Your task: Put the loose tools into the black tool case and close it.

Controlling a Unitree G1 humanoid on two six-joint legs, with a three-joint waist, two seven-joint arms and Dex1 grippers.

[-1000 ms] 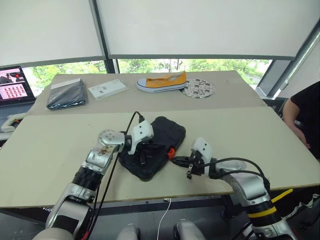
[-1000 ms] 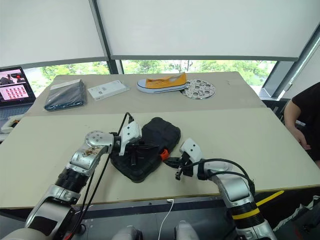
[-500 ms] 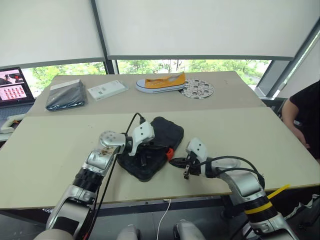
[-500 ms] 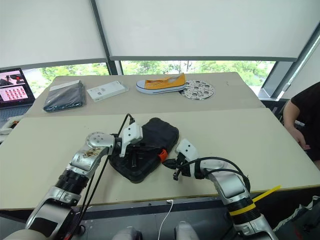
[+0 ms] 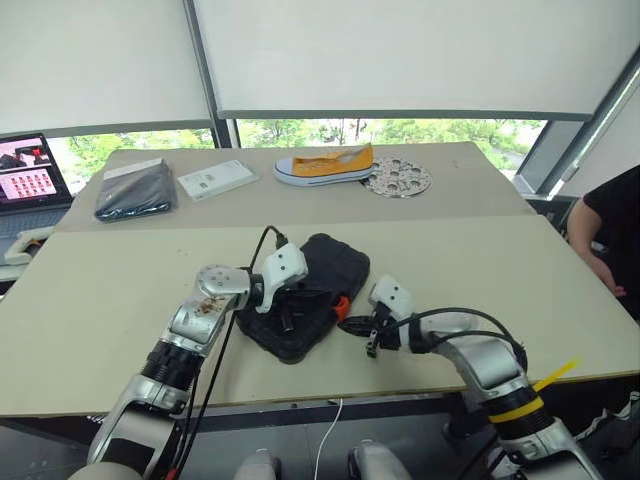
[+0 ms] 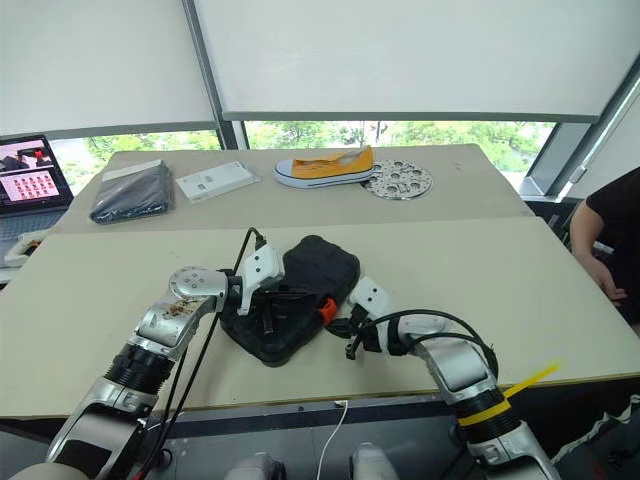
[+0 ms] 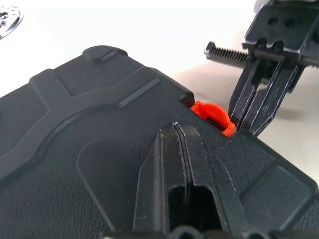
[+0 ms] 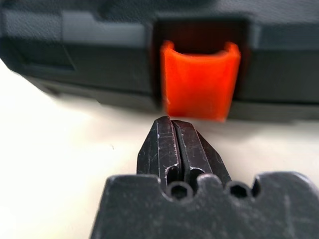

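The black tool case [image 5: 335,262] lies closed on the near table, with its ribbed lid up. My left gripper [image 7: 177,127] is shut and rests its tips on the lid, a short way from the orange latch [image 7: 214,115]. My right gripper [image 8: 172,121] is also shut and empty. It lies low on the table at the case's right side, with its tips just in front of the latch [image 8: 199,82]. Whether they touch it I cannot tell. In the left eye view the right gripper [image 5: 354,323] sits beside the latch [image 5: 342,304]. The loose tools are out of view.
On the far table lie an orange shoe [image 5: 325,163], a perforated metal disc [image 5: 398,178], a white box [image 5: 215,178] and a flat dark grey pouch [image 5: 133,190]. A laptop [image 5: 25,170] stands at the far left. A person [image 5: 605,225] is at the right edge.
My right gripper has edged in toward the orange latch and tipped a little further down. The left gripper has stayed on the lid.
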